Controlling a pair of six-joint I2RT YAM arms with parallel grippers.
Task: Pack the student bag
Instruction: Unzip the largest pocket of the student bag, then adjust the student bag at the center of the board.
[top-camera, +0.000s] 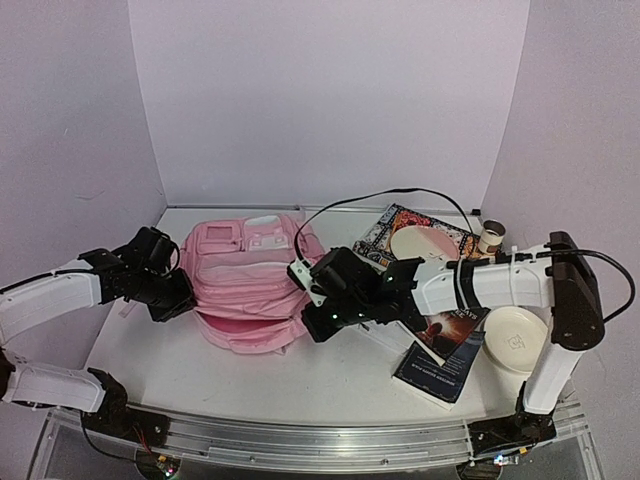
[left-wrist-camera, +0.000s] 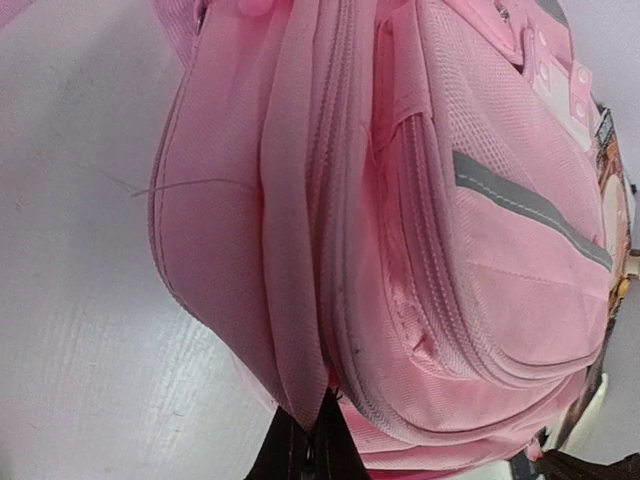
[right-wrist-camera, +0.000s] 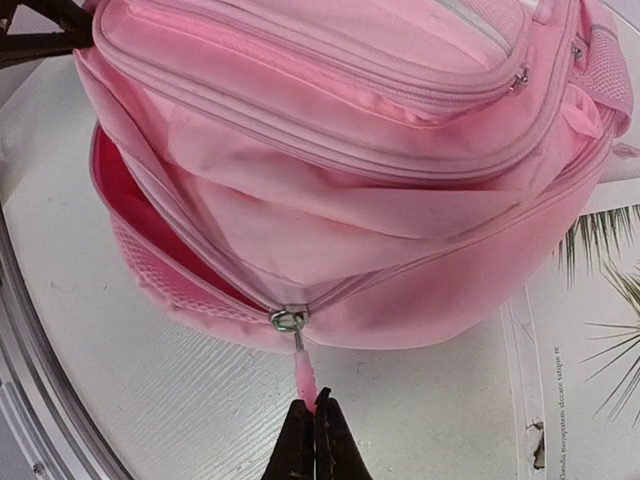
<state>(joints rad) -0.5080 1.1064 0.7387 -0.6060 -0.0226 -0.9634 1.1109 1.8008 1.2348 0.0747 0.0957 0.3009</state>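
Both of my grippers are clamped on the bag (top-camera: 250, 285), which lies on the table (top-camera: 330, 385) between my arms with its main opening partly unzipped: my right gripper (right-wrist-camera: 314, 408) is closed on the tip of the thin zipper pull (right-wrist-camera: 305, 378), and my left gripper (left-wrist-camera: 318, 428) pinches a fold of fabric at the bag's edge. The pull could slip from my right grip if I tug off the line of the track, and the slider (right-wrist-camera: 289, 319) could jam on the soft curved seam. If my left hold gives way, the whole bag would drag toward the books (top-camera: 445, 355) instead of opening.
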